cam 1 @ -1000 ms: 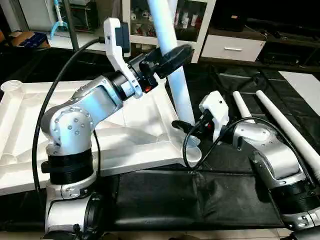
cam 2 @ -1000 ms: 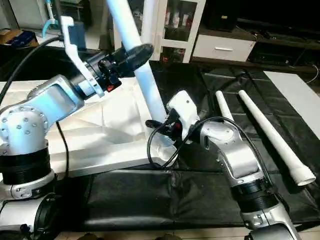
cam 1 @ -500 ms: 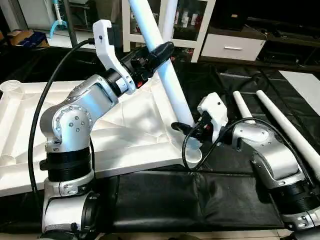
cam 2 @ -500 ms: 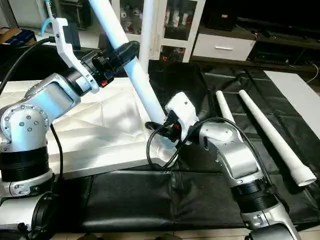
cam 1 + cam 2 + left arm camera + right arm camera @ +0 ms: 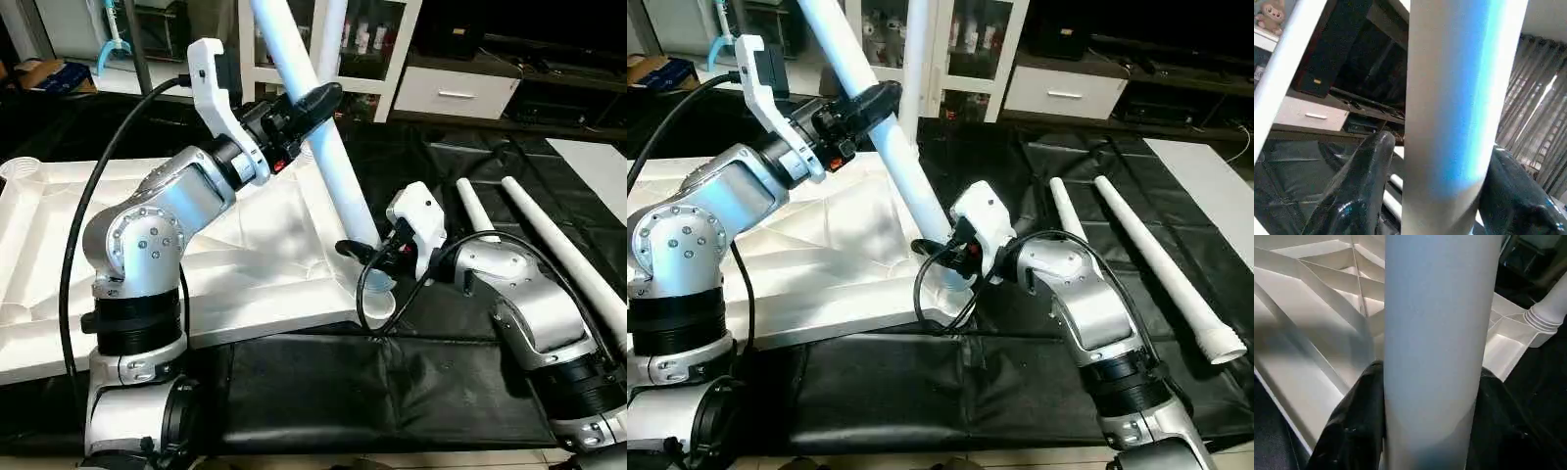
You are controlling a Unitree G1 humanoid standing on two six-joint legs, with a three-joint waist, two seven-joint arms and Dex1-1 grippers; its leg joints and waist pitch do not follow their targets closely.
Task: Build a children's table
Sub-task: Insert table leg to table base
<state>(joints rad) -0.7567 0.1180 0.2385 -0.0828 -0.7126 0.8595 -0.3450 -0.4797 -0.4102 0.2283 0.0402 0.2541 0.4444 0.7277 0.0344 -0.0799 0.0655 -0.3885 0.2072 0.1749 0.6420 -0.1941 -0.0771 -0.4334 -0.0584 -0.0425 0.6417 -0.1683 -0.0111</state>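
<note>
A black mat (image 5: pixel 323 392) covered the floor before white cabinets, with the table top (image 5: pixel 265 264) lying ribs-up on it and two spare legs (image 5: pixel 1156 259) close together to the right. One leg (image 5: pixel 328 147) leaned out of the near corner socket (image 5: pixel 377 294), the right gripper (image 5: pixel 358 250) clamped low on it beside the top's edge and the left gripper (image 5: pixel 313 103) closed around it higher up. A second earlier the left fingers had stood wider and the leg more upright.
</note>
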